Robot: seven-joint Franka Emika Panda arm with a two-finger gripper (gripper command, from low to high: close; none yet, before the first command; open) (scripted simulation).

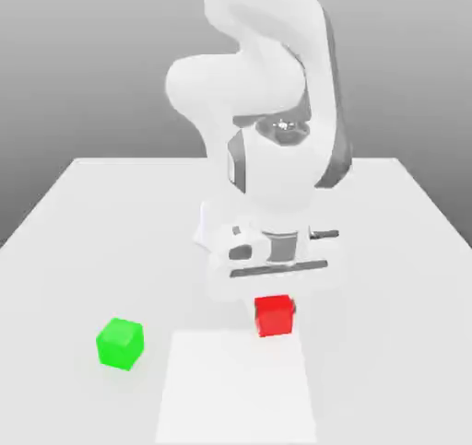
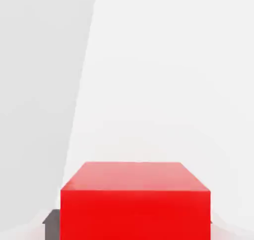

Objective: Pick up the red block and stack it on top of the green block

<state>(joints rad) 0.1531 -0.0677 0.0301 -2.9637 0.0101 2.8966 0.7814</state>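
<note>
Red block [image 1: 274, 316] was clamped in your gripper [image 2: 135, 224], well apart from the green block [image 1: 121, 344], toward the exterior view's right of it, so your grasp looked done, while carrying and stacking were left.

Bright, even light washes over the pale table [image 1: 387, 342], and below the gripper [image 1: 275, 314] the white patch [image 1: 238, 388] nearly burns out. Shading is faint, with no clear light direction. In the hand view, the red block's [image 2: 135, 214] top looks paler than its saturated side.
</note>
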